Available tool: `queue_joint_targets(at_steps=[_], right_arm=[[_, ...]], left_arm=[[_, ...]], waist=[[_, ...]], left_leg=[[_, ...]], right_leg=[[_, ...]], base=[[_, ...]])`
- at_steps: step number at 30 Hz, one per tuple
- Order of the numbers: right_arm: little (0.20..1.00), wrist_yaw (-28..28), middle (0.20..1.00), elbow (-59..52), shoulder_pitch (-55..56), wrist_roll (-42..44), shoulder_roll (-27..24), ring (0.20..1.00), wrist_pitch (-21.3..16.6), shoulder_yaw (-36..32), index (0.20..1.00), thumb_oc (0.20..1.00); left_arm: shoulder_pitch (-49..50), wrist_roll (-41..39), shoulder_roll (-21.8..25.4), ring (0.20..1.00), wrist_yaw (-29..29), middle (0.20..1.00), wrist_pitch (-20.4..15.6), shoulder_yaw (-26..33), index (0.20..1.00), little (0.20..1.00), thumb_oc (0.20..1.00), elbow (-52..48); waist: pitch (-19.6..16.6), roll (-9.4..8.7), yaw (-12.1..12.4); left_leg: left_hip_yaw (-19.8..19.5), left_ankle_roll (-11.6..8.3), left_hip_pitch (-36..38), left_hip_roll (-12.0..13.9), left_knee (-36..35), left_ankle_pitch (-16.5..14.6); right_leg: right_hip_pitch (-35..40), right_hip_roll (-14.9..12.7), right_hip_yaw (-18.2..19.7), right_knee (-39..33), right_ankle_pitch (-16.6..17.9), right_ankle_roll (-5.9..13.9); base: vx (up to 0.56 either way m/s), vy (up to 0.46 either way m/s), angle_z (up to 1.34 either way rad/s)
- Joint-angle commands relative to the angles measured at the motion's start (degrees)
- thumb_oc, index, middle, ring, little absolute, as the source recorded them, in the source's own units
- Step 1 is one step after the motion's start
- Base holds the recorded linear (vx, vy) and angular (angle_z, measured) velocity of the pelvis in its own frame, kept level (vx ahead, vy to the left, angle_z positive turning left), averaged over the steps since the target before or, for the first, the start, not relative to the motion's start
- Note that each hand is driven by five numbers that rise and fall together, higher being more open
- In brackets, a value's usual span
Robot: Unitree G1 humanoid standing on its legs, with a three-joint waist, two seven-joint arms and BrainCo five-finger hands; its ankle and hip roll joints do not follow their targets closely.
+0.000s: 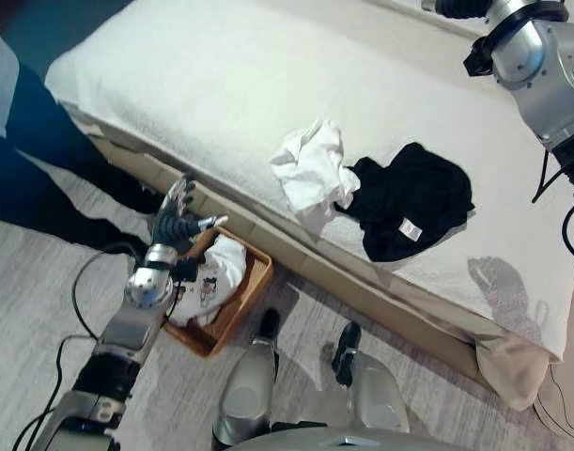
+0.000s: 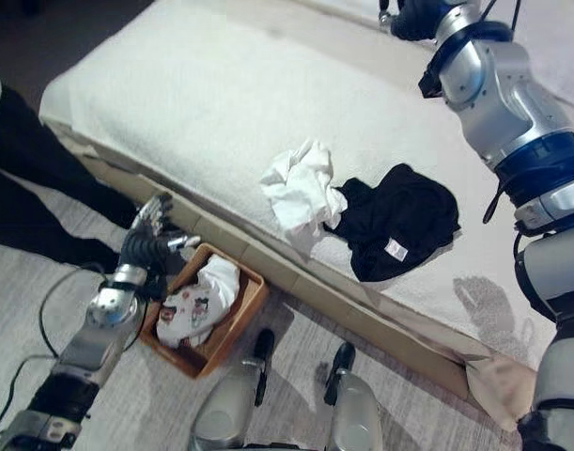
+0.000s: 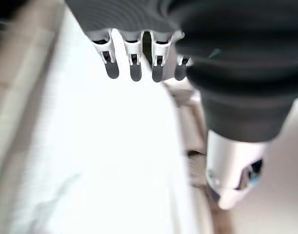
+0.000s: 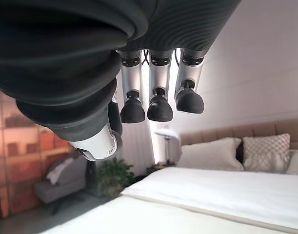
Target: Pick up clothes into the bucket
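Your left hand point(image 1: 180, 222) hangs over the basket point(image 1: 252, 291) with loose fingers, holding nothing. Your right hand point(image 4: 153, 105) is raised high above the bed point(image 1: 221, 85), fingers relaxed and empty. White clothes point(image 1: 216, 272) lie in the basket. A white shirt point(image 1: 310, 169) touches a black one point(image 1: 413, 202) at 3 o'clock, near the bed's edge. The black shirt's label is too small to read.
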Motion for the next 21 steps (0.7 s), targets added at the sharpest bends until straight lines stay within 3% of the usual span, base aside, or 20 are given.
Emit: queue_joint_targets(at_steps=[1, 10, 13, 21], right_arm=[[1.000, 1.5, 1.000, 4.5, -0.7, 3.3, 1.4, 1.000, -0.9, 2.3, 1.000, 1.000], [1.000, 0.3, 1.000, 19.4, 2.2, 0.4, 3.7, 1.000, 0.7, 0.5, 1.000, 1.000], [1.000, -2.7, 1.000, 27.4, 5.9, -3.2, 3.4, 1.000, 1.9, -3.5, 1.000, 1.000], [1.000, -6.7, 1.000, 34.4, 13.1, -4.4, 2.1, 1.000, 3.6, -11.7, 1.000, 1.000]], left_arm=[[2.2, 2.3, 1.1, 1.000, 0.7, 1.000, -2.0, -1.5, 1.000, 1.000, 1.000, -1.9], [6.3, 2.8, -2.9, 1.000, 0.4, 1.000, -0.1, -4.2, 1.000, 1.000, 1.000, 6.7], [10.1, 2.5, -4.6, 1.000, -0.1, 1.000, 0.8, -4.7, 1.000, 1.000, 1.000, 11.1], [14.0, 0.8, -7.8, 1.000, 1.6, 1.000, 1.9, -4.0, 1.000, 1.000, 1.000, 20.6]], waist=[[-4.2, -3.04, -1.2], [-2.0, -2.21, 0.1], [0.6, -0.78, 1.8], [6.3, 2.57, 4.4]], left_leg=[[1.8, 0.46, -1.9, 0.3, 3.5, -4.3], [1.0, 0.73, -5.3, -0.2, 4.2, -3.4], [-0.1, 0.91, -7.2, -0.9, 4.8, -3.1], [-2.6, 1.39, -12.7, -2.7, 8.3, -2.5]], right_leg=[[1.7, -1.9, -0.5, 1.7, -2.0, 4.31], [-1.1, -2.5, -1.6, 2.7, -1.7, 4.00], [-2.1, -3.1, -2.5, 4.1, -2.3, 3.75], [-6.7, -5.3, -4.2, 9.8, -4.0, 2.87]], base=[[-0.01, -0.001, -0.16], [-0.05, -0.006, -0.04], [-0.04, -0.008, 0.18], [-0.04, -0.022, 0.25]])
